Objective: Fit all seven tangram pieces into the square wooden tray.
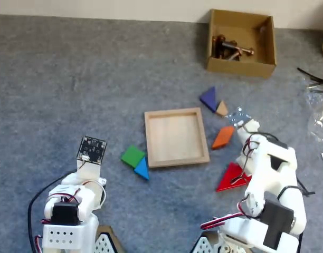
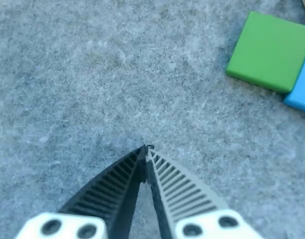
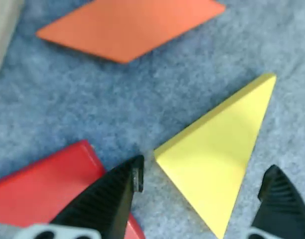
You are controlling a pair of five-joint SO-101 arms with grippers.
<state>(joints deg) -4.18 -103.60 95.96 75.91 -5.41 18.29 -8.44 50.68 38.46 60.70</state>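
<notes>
The yellow triangle (image 3: pixel 217 149) lay flat between the spread fingers of the right claw (image 3: pixel 205 177), with the red triangle (image 3: pixel 48 191) beside one finger and the orange parallelogram (image 3: pixel 130 27) ahead of the tips. The green square (image 2: pixel 269 52) and blue triangle (image 2: pixel 301 89), edges touching, lay ahead of the closed left claw (image 2: pixel 146 149); the square wooden tray (image 1: pixel 177 112) lay flat between both claws.

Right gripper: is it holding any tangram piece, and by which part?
Nothing is held. The right gripper is open, its jaws either side of the yellow triangle.
</notes>
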